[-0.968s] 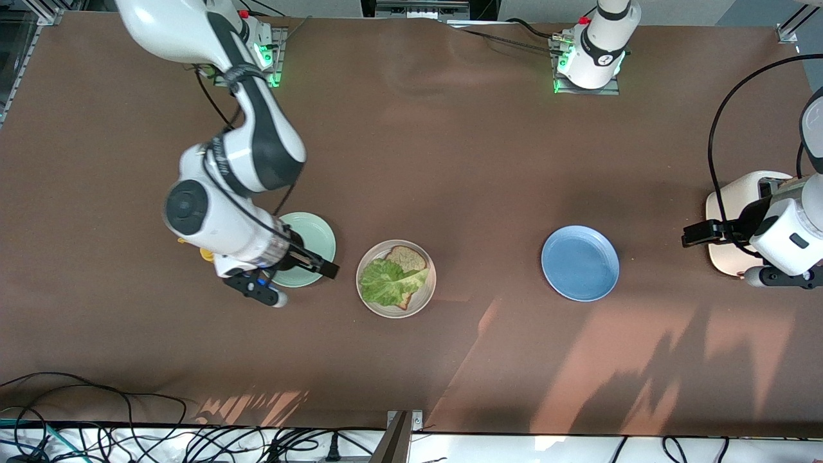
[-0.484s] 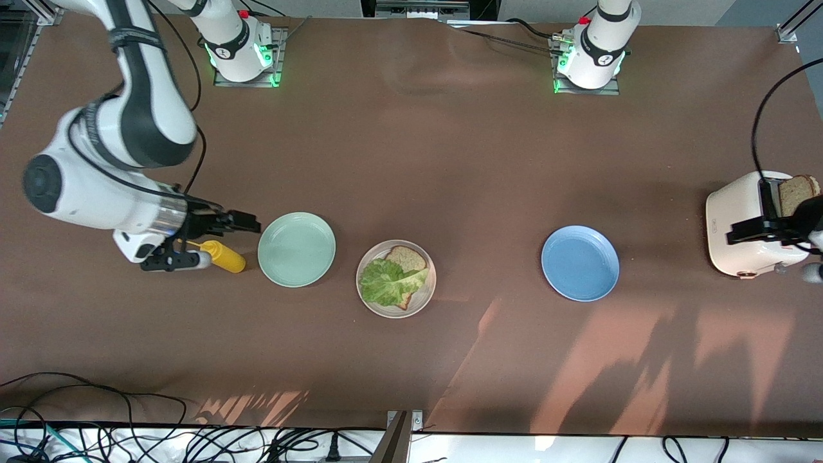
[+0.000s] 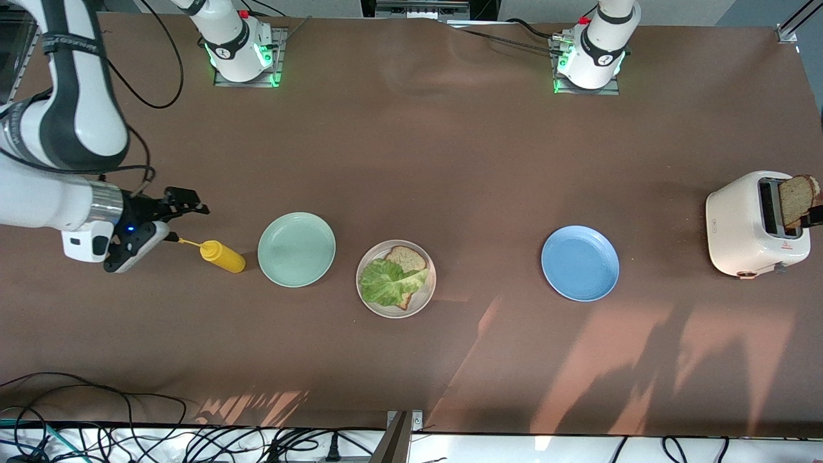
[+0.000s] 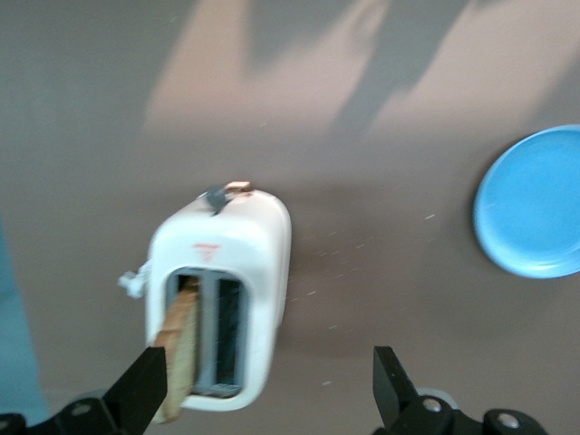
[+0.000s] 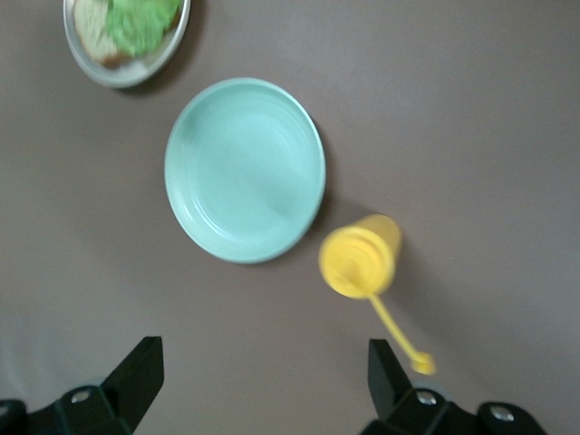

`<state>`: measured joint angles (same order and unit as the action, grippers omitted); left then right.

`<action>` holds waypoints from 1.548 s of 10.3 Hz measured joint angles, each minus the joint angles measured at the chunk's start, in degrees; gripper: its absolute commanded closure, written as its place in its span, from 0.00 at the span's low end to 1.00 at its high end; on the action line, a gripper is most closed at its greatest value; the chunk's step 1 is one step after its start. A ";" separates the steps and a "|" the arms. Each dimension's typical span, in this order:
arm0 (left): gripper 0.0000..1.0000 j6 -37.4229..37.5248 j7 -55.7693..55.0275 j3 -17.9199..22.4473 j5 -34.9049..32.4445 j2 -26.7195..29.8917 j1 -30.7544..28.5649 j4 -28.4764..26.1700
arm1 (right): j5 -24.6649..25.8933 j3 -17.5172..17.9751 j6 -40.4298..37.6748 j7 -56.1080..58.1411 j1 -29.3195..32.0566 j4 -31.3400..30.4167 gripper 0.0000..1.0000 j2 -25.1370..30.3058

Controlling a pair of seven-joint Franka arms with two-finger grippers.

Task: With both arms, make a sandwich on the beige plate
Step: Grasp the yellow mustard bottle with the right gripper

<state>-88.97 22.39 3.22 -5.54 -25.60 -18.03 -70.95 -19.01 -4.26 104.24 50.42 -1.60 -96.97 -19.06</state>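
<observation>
A: Fingers, right gripper: spread wide, nothing between them. Position?

B: Right gripper hangs over the table at the right arm's end, above bare cloth just beside the yellow squeeze bottle. Bottle stands upright, its cap dangling on a thin strap toward the gripper.

A: Fingers, left gripper?

B: Spread as well, empty. The left wrist view shows both black fingers apart, over the white toaster at the left arm's end of the table. In the front view only a dark tip of it shows at the frame's edge.

A: Toaster contents?

B: One slice of brown toast standing up out of one slot, tilted; the second slot is dark.

A: Item, beige plate?

B: Beige plate near the table's middle, between the mint-green plate and the blue plate. It sits just beside the mint-green one and well apart from the blue.

A: On it?

B: One slice of toast lying flat, with a ruffled lettuce leaf covering most of it. No top slice on the leaf.

A: Other plates?

B: Both bare.

A: Surface?

B: Brown table, arm bases lit green along the edge farthest from the front camera.
</observation>
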 measured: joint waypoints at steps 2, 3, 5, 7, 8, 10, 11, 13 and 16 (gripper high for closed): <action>0.00 -0.06 4.60 0.02 -1.02 -2.06 -3.80 -0.14 | -0.02 0.00 0.07 13.77 3.97 -0.12 0.00 -1.84; 0.00 -0.18 7.08 0.03 -1.03 -3.22 -5.82 -0.23 | -0.65 0.01 0.18 20.03 5.46 -0.06 0.00 -3.20; 0.01 -1.50 11.32 0.01 -1.03 -5.98 -9.27 -0.42 | -5.73 -0.01 0.85 34.72 8.17 0.73 0.00 -8.09; 0.02 -2.18 12.12 -0.11 -1.63 -8.09 -9.96 -0.48 | -10.40 -0.48 1.14 47.01 10.11 1.74 0.00 -12.96; 0.02 -2.08 12.12 -0.34 -2.82 -8.58 -9.92 -0.61 | -12.90 -0.79 1.14 51.85 10.87 2.46 0.00 -14.87; 0.02 -1.84 12.12 -0.40 -3.21 -8.86 -9.91 -1.91 | -18.07 -1.57 -0.26 60.04 11.88 4.34 0.00 -18.17; 0.02 -1.58 12.11 -0.37 -3.22 -8.87 -9.95 -2.77 | -20.23 -1.71 -1.23 63.72 12.03 4.68 0.00 -19.55; 0.08 -0.10 12.03 -0.35 -3.22 -8.88 -9.99 -3.64 | -26.27 -1.84 -1.48 73.40 12.36 4.79 0.00 -22.88; 0.39 1.33 9.95 -0.30 -3.22 -8.86 -10.29 -4.19 | -33.68 -2.29 -2.84 84.00 12.91 4.97 0.00 -27.76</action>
<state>-87.64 32.34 2.92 -8.77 -34.47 -28.33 -75.14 -52.68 -6.55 101.40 134.42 11.32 -92.00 -46.82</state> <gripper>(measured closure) 0.115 0.000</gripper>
